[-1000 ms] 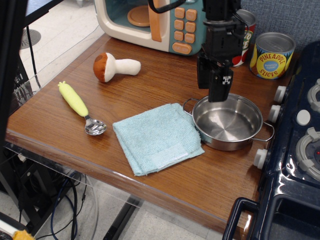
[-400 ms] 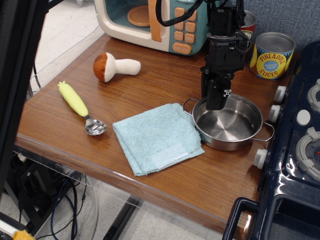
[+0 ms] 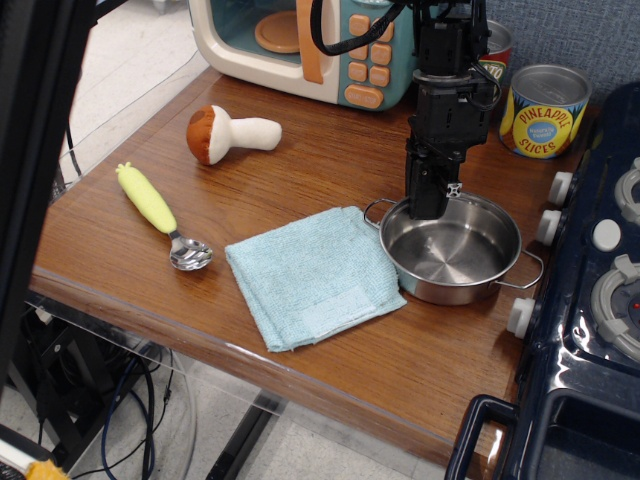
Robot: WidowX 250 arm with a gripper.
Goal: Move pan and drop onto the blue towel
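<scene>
The shiny steel pan (image 3: 455,255) with two wire loop handles sits on the wooden table, right of the blue towel (image 3: 310,275). Its left edge touches or slightly overlaps the towel's right edge. My gripper (image 3: 430,205) points straight down at the pan's far-left rim and is shut on that rim. The towel lies flat and folded near the table's front edge, with nothing else on it.
A spoon with a yellow handle (image 3: 150,200) and a toy mushroom (image 3: 225,132) lie to the left. A toy microwave (image 3: 300,40) stands at the back, a pineapple can (image 3: 545,110) and a second can (image 3: 497,55) at back right. A dark toy stove (image 3: 600,290) borders the right.
My gripper came down onto the pan's far-left rim and closed on it. The pan has shifted slightly left, up against the towel's edge.
</scene>
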